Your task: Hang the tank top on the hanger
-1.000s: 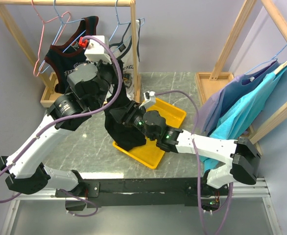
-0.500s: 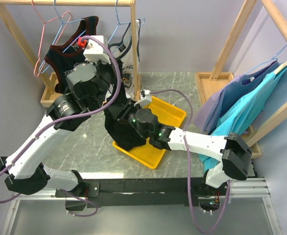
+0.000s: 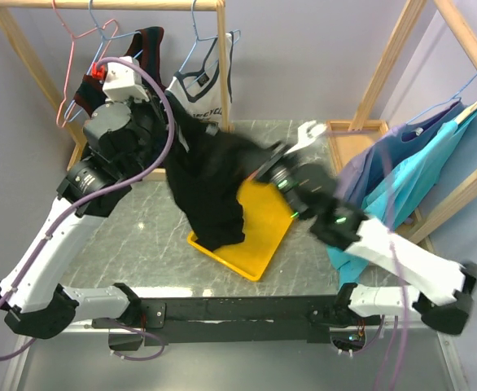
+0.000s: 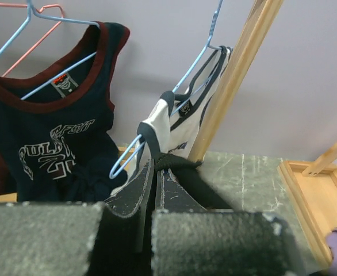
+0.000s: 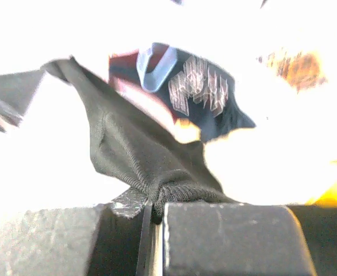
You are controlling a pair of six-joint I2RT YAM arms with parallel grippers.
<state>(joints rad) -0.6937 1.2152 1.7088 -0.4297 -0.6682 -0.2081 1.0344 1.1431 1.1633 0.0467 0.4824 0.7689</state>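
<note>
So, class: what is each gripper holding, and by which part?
Both hold the tank top, spread between them. The left gripper pinches a narrow strap-like band; the right gripper pinches a bunched, hemmed edge, though which edge cannot be told.

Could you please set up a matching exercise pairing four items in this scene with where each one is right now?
Items:
1. tank top
2. pink-red hanger
3. yellow tray
4. navy jersey

Places:
A. lying on the table
B. hanging bare on the wooden rail
C. hung on a light blue hanger
D. held between the left gripper and the right gripper

Pairs: 1-D, 2-B, 3-A, 4-C
</note>
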